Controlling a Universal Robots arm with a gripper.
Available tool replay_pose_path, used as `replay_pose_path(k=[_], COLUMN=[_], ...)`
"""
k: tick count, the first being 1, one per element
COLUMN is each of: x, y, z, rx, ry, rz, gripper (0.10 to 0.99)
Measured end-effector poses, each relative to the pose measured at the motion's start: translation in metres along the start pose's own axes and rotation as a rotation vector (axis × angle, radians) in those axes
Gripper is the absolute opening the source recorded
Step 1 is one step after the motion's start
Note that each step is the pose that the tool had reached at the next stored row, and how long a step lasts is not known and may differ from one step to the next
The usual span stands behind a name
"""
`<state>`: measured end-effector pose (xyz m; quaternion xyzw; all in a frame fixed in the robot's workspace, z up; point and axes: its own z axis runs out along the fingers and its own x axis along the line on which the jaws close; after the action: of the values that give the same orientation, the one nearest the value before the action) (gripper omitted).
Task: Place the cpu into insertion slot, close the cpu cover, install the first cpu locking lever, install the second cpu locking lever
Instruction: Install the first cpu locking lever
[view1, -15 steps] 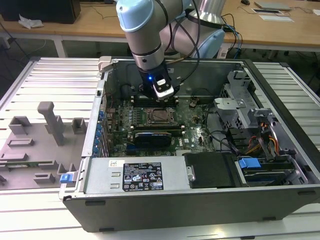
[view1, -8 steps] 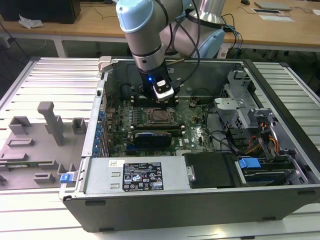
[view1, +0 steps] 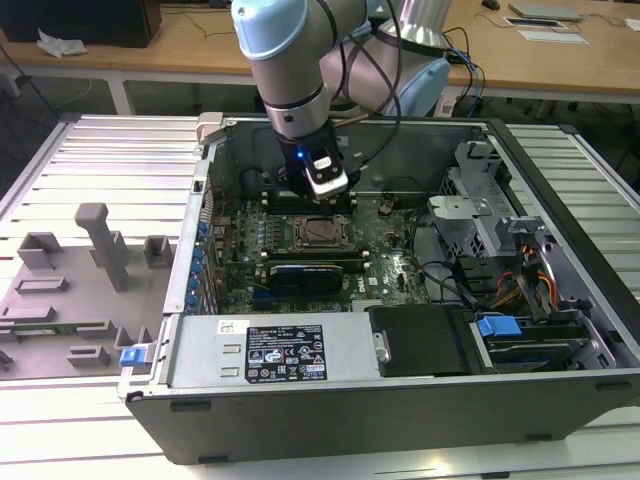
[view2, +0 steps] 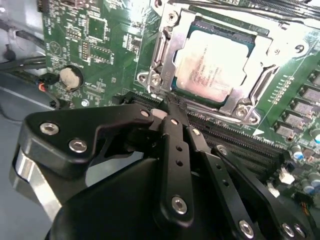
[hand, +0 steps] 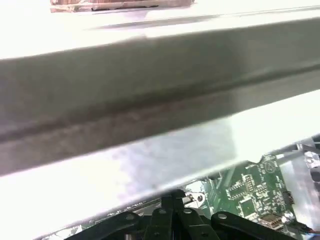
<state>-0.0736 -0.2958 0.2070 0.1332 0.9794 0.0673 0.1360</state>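
In the second wrist view the cpu (view2: 212, 65) lies flat in the insertion slot (view2: 227, 31), its dull silver top showing through the window of the cpu cover (view2: 167, 47). The cover lies down flat around the chip. My gripper (view2: 172, 105) is shut with nothing between its fingers, its tips just off the near edge of the cover beside a corner screw. Seen from the exterior view, the gripper (view1: 328, 200) hangs inside the open computer case just behind the socket (view1: 318, 232). In the first wrist view the shut fingertips (hand: 172, 196) sit low against the board.
Long black memory slots (view2: 235, 142) run under the gripper beside the socket. A round coin battery (view2: 70, 77) sits on the green board. A black card (view1: 310, 272) lies in front of the socket. A drive cage (view1: 470, 215) and cables stand on the exterior view's right, a grey fixture tray (view1: 70, 290) on its left. The case wall (hand: 150, 100) looms close.
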Motion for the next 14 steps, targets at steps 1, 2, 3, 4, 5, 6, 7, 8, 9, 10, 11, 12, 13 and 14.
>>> replay_pose_path(k=[1,2,3,4,5,6,7,8,9,10,11,12,13,14], x=[-0.0012,-0.0021,-0.0031,-0.0039,-0.0043,-0.0044,-0.0044,-0.0044,-0.0044,-0.0049,-0.0061,-0.0072,-0.0083,-0.0096], y=[0.0008,0.0014,0.0020,0.0025,0.0027,0.0027,0.0027,0.0027,0.0027,0.0028,0.0031,0.0034,0.0036,0.0040], z=[-0.0043,-0.0072,-0.0102,-0.0127,-0.0135,-0.0134,-0.0135,-0.0135,-0.0135,-0.0133,-0.0128,-0.0123,-0.0119,-0.0114], rx=[0.001,0.002,0.003,0.003,0.003,0.003,0.004,0.004,0.004,0.009,0.017,0.026,0.034,0.045], ry=[-0.0007,-0.0012,-0.0016,-0.0018,-0.0020,-0.0023,-0.0023,-0.0023,-0.0022,0.0124,0.0419,0.0704,0.0990,0.1349], rz=[0.004,0.006,0.008,0.010,0.011,0.012,0.012,0.011,0.011,0.013,0.016,0.019,0.021,0.025], gripper=[0.106,0.106,0.106,0.106,0.106,0.106,0.106,0.106,0.106,0.106,0.106,0.106,0.106,0.106])
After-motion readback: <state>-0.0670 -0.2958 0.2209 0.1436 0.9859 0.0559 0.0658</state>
